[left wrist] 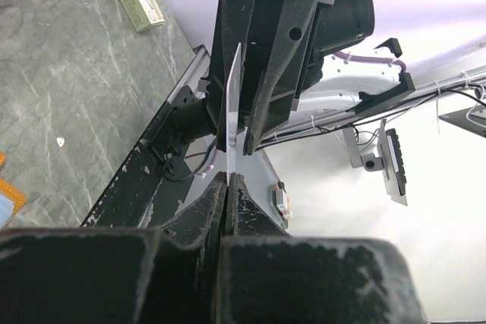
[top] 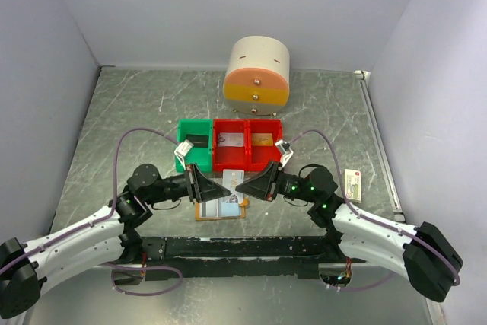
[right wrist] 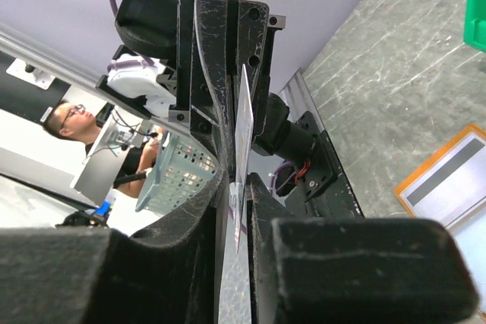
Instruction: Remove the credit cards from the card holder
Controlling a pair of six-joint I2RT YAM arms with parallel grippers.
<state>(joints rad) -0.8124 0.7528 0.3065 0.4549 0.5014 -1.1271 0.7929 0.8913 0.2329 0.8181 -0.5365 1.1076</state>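
The step in hand looks like a handover in mid-air. One credit card [left wrist: 234,104] is held up between the two arms, just above the open card holder [top: 198,211], which lies flat on the table near the arm bases. The left gripper [left wrist: 228,184] has its jaws together, pinching one long edge of the card. The right gripper [right wrist: 241,187] has its fingers on either side of the other long edge with very little gap. Whether they are already pressing on it I cannot tell from these edge-on views. The card lies flat with one face up. Its long axis runs roughly level between the grippers, front to back across the table. The next move calls for the right jaws to grip firmly before the left ones let go. After that the card can be carried clear of the holder and set down. A grey card with a dark stripe [right wrist: 448,180] seems to sit in the holder, not yet taken out.
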